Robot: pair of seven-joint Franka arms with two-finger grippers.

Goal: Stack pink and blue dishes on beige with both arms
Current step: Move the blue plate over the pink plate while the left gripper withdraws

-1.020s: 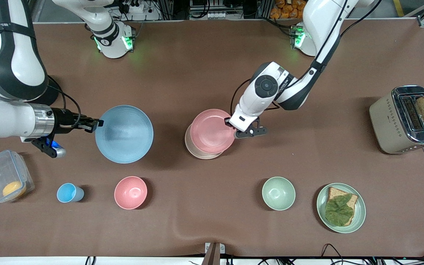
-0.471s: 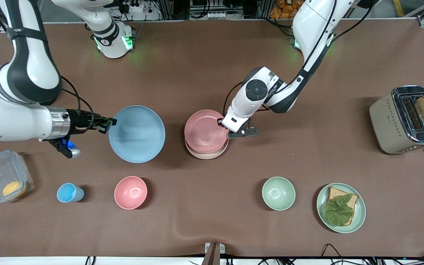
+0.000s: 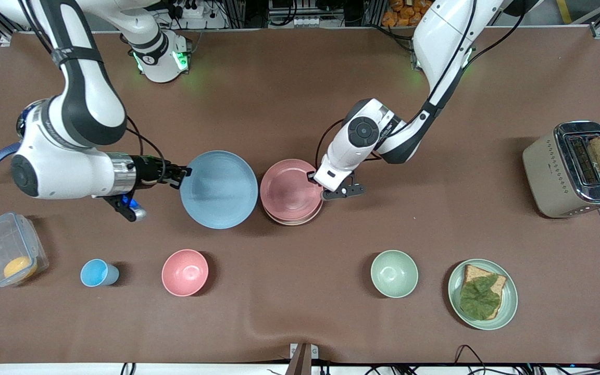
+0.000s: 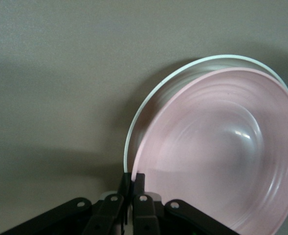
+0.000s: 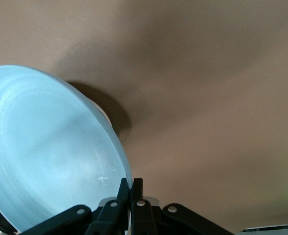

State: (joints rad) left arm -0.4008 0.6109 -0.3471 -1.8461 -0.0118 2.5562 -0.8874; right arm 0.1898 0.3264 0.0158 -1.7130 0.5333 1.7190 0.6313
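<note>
We see pale pink plate [image 3: 289,190], flat, round, matte, lying on beige plate [image 3: 292,221] mid-counter; only beige rim shows. Light blue plate [image 3: 219,189] same size, just beside pink one, toward right arm's end. Clear lidded box [image 3: 5,255] holds orange food. Left gripper [image 3: 312,177] jaws pinch pink plate's rim. Right gripper [image 3: 185,172] jaws clamp blue plate's rim.

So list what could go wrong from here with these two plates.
1. The left gripper pinches only the pink plate's rim over the beige plate; released off-centre, it may sit crooked.
2. The right gripper carries the blue plate by its edge, beside the pink one; the rims could collide.
</note>
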